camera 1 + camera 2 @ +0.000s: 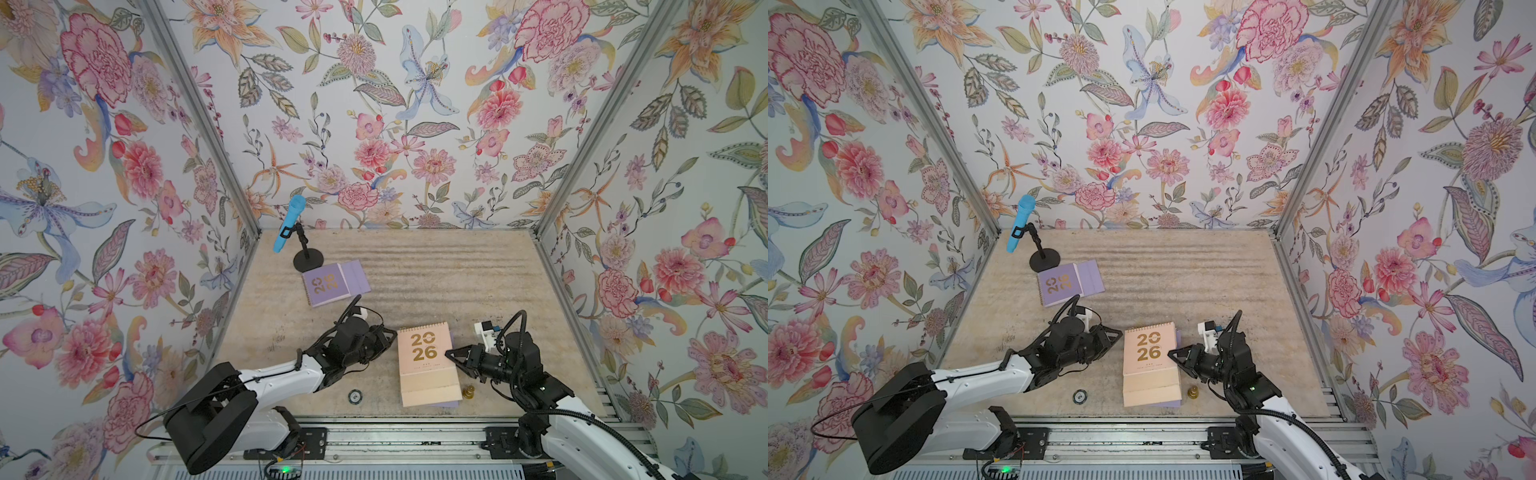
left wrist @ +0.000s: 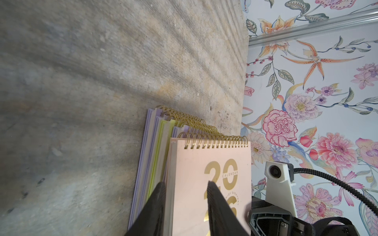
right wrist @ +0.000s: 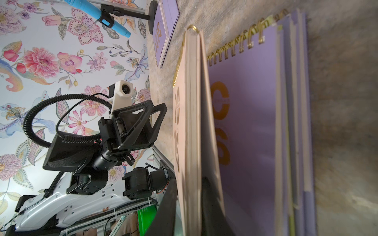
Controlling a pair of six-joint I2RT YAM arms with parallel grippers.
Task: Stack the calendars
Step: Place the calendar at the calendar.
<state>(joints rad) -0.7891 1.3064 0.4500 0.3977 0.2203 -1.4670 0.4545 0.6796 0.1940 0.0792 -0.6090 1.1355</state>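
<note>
Both top views: peach calendar [image 1: 424, 361] lying on the stack [image 1: 451, 404] near the front edge, with the left gripper [image 1: 390, 336] and right gripper [image 1: 449, 354] flanking it. One purple calendar [image 1: 330, 284] is sitting well apart by the mic stand [image 1: 308, 259].

Left wrist: fingers [image 2: 157, 204] straddling the peach edge — clamped or loose, cannot tell.

Right wrist: fingers [image 3: 212, 204] sitting either side of the peach calendar, one wedged under it, grip unclear.

Risk — that finger, pulling out, could be dragging the top calendar askew.

The stack of calendars [image 1: 428, 370] lies on the worktop [image 1: 457, 270], right between the pair: left end effector [image 1: 391, 334] at one side edge, right end effector [image 1: 449, 354] at the other. Well behind the left one lies a lone calendar [image 1: 332, 284], with the microphone stand [image 1: 308, 261] just beyond it.
</note>
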